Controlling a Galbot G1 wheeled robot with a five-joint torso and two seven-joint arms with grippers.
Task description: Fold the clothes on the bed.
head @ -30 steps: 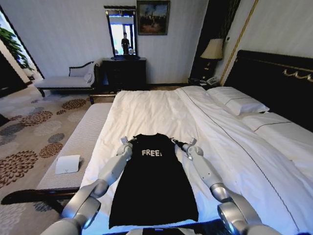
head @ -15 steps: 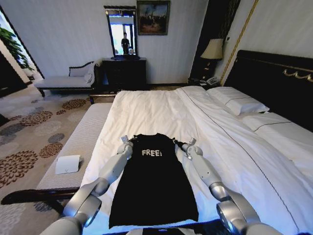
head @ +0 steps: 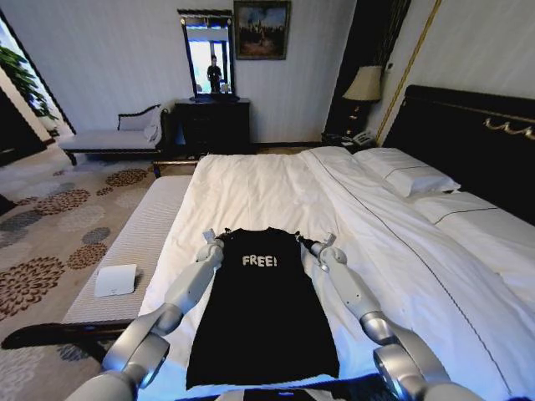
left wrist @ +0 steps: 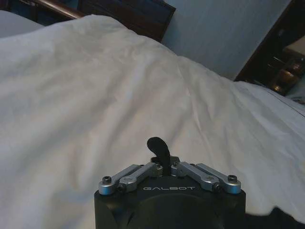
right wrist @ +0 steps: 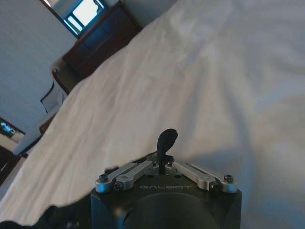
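Both claws sit at the shoulders of the black T-shirt [head: 262,305], low in the middle of the head view. The left gripper [head: 214,240] is clenched, its fingertips pressed together in the left wrist view [left wrist: 159,151]; the right gripper [head: 308,244] is clenched too, at the opposite shoulder, with its black tips closed [right wrist: 166,143]. Whether either pinches fabric, I cannot tell. The shirt lies flat, sleeves tucked in, "FREE!" lettering up, on the white bed [head: 276,188], with pillows [head: 410,177] at the right.
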